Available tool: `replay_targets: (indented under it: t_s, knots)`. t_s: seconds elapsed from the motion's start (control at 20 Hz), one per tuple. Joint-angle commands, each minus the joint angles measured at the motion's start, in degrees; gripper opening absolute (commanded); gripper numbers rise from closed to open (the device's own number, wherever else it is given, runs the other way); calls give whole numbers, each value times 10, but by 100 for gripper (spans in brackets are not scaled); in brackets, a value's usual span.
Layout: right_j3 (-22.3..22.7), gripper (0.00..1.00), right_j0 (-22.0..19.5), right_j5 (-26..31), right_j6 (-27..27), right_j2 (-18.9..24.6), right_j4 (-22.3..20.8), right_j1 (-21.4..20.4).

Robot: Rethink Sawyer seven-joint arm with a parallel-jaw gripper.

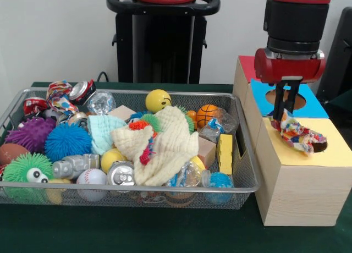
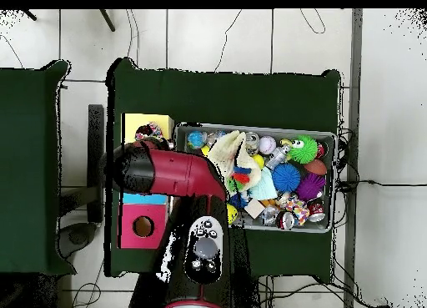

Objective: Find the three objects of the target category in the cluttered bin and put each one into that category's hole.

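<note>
End effector: my end effector point(image 1: 285, 116) hangs over the wooden box, its two dark fingers point(image 1: 279, 102) drawn narrow and pinching the top of a patterned cloth point(image 1: 300, 136).
Cloth in hand: one multicoloured cloth, its lower end lying on the yellow panel point(image 1: 335, 154) and draped over that panel's dark hole.
Box: one wooden box point(image 1: 297, 192) just beside the basket, with three coloured top panels: red point(image 1: 247, 63), blue point(image 1: 313, 105) and yellow. The blue panel's round hole point(image 1: 297, 100) shows behind my fingers.
Basket: one wire basket point(image 1: 165, 198) on the green counter point(image 1: 137, 231), full of clutter.
Cloths in basket: a cream knitted cloth point(image 1: 165, 148), a pale mint cloth point(image 1: 104, 131) and a second patterned cloth point(image 1: 60, 96) at the far left corner.
Balls: one green spiky ball with eyes; one blue spiky ball point(image 1: 67, 142); one purple spiky ball point(image 1: 30, 133); one yellow smiley ball point(image 1: 158, 100); one small basketball point(image 1: 207, 115); one baseball point(image 1: 91, 179).
Cans: at least three crushed cans; one silver can top point(image 1: 120, 175) faces the front.
Overhead only: the red panel's round hole point(image 2: 143, 227), and my red arm point(image 2: 171, 173) crossing over the box so the grasp is hidden.
Front only: the grasp itself.
Writing: none I can read.
</note>
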Motion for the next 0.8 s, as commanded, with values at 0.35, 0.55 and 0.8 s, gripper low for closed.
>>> replay_targets:
  t_s: [0.35,0.55,0.8]
  knots:
    - [59,0,-31,-70,149,108,65,32]
    - [54,0,-23,-56,152,102,78,32]
    - [64,0,-10,-38,165,91,96,32]
